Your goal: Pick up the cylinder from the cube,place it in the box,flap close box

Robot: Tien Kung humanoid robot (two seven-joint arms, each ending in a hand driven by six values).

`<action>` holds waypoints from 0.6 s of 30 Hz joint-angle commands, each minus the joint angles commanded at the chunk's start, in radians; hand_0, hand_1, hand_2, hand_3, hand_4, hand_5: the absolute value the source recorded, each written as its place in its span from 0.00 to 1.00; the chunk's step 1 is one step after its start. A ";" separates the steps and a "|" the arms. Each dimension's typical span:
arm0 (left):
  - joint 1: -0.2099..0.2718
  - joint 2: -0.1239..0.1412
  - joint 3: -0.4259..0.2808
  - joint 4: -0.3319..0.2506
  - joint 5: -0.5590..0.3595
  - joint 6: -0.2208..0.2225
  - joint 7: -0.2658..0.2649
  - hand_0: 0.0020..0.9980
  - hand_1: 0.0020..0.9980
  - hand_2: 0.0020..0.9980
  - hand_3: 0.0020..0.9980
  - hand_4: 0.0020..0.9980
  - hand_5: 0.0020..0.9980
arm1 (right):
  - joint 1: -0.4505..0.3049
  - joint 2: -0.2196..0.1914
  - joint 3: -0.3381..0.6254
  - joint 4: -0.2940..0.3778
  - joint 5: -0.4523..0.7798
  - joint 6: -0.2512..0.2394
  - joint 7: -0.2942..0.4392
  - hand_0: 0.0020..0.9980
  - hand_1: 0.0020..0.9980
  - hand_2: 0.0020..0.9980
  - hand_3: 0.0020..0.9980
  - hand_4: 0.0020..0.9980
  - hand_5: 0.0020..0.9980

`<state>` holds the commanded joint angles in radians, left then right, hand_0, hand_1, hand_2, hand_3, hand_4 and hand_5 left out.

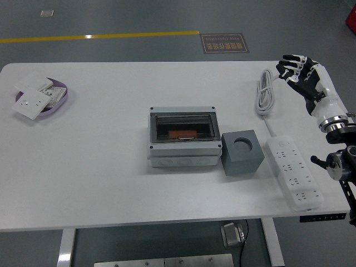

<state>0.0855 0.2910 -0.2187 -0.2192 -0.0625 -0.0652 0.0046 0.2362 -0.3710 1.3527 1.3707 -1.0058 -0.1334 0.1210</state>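
Note:
A grey box (pixel 183 139) with a clear flap lid lying shut sits at the table's middle; an orange piece (pixel 182 134) shows through the lid. Right beside it stands a dark grey cube (pixel 242 153) with a round hole in its top, and no cylinder stands on it. My right hand (pixel 296 68) hovers at the far right of the table, fingers spread, holding nothing, well away from the cube and box. The left arm is out of view.
A white power strip (pixel 293 171) lies right of the cube, its coiled cable (pixel 265 95) further back. A purple dish (pixel 49 95) with white switch plates (pixel 31 104) sits at the far left. The table's right edge is close to my hand.

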 joint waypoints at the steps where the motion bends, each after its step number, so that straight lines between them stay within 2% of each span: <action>1: 0.000 0.000 0.001 0.000 -0.001 0.000 0.000 0.59 0.62 0.57 0.60 0.67 0.09 | -0.001 -0.001 0.001 -0.001 0.000 0.000 0.000 0.63 0.63 0.64 0.63 0.87 0.28; 18: -0.001 0.003 0.011 0.002 -0.009 -0.002 -0.001 0.59 0.62 0.57 0.60 0.67 0.09 | -0.008 -0.007 0.009 -0.025 0.077 0.011 0.040 0.62 0.63 0.64 0.62 0.87 0.29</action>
<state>0.0842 0.2937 -0.2074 -0.2177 -0.0720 -0.0668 0.0041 0.2287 -0.3776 1.3614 1.3459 -0.9293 -0.1228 0.1614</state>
